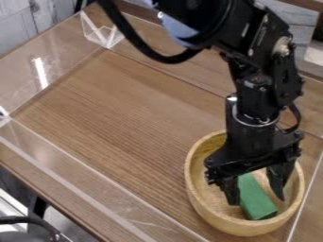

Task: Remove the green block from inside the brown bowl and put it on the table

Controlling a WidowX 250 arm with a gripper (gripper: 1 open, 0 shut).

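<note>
Lying inside the brown bowl (214,213), the green block (262,198) is seen resting on the bowl's floor toward its right half, tilted a little, with its long axis running from upper left to lower right. The bowl is placed at the lower right corner of the worktop (120,109), close to the near clear wall. The gripper (263,186) is pointed straight down into the bowl, and its jaws are spread wide, one dark finger (235,194) standing just left of the block and the other at the block's right end. Whether either finger touches the block cannot be told from this view; nothing is pinched. The block's upper end is partly hidden behind the gripper body. The black arm (259,66) is seen rising from the gripper toward the top of the picture, with black cables looping off to the upper left. The worktop is brown wood grain with straight streaks, bordered by low clear acrylic walls (57,57) along the left and far sides.
</note>
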